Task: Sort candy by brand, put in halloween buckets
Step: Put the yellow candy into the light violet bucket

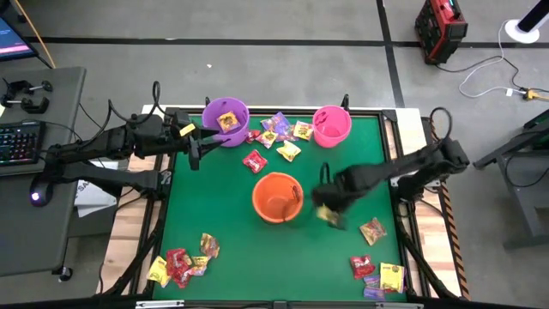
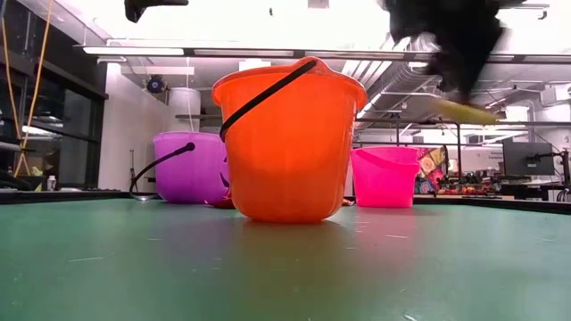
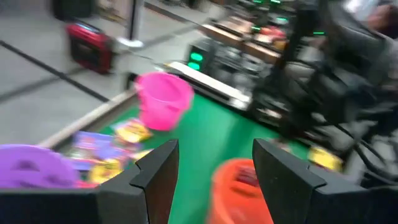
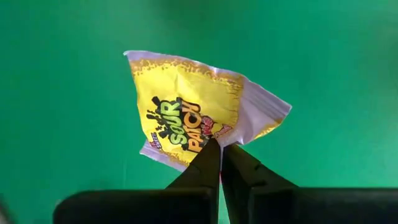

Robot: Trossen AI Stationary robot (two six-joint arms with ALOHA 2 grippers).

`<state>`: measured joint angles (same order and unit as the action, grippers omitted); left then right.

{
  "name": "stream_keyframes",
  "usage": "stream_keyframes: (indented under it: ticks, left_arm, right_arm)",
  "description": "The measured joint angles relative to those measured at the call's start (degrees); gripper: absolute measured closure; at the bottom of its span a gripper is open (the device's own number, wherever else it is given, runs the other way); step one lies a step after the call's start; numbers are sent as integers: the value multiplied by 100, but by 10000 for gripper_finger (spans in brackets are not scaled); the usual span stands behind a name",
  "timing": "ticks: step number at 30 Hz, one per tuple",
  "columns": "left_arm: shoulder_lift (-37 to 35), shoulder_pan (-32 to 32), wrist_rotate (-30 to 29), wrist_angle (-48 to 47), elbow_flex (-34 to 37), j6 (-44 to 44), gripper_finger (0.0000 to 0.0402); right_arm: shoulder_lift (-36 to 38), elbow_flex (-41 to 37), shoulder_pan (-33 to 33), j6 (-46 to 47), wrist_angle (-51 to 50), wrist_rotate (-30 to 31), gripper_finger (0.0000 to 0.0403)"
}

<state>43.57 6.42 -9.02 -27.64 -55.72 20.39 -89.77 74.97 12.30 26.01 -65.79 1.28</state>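
Pinching a yellow candy packet (image 4: 186,115) in my right pincer (image 4: 221,149), orange bucket (image 1: 277,197) just beside it; left pincer (image 3: 211,168) open.

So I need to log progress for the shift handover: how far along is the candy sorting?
Early on. Done: the purple bucket holds a packet, and the orange bucket shows something red inside. In hand: the right pincer is shut on a yellow Sour Patch packet, beside the orange bucket. Left: loose candy between the purple and pink bucket, plus piles at both near corners. The left pincer waits open.
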Motion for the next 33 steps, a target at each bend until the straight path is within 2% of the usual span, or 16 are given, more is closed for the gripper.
stream_keyframes:
  ticks: [3, 6, 12, 16, 25, 33]
  left_arm:
    - [-25, -6, 727, -4, -2, 51, 209]
    - [-62, -11, 1073, 17, -2, 166, 209]
    - [-343, -9, 1152, 261, -2, 272, 209]
    - [-505, -9, 1111, 379, -2, 13, 209]
    - [-559, -7, 449, 398, -2, -257, 209]
    - [-572, -7, 398, 393, -2, -252, 209]
  right_arm:
    - [26, 426, -512, -320, 610, 490, 402]
    - [-45, 704, -1051, -737, 1683, 788, 403]
    - [-724, 1108, -2004, -1093, 3997, 705, 403]
    - [-1462, 1608, -2393, -1150, 4822, 625, 403]
    - [-3384, 3457, -2953, -662, 5412, 738, 403]
    - [-4677, 5040, -3111, 126, 5116, 673, 397]
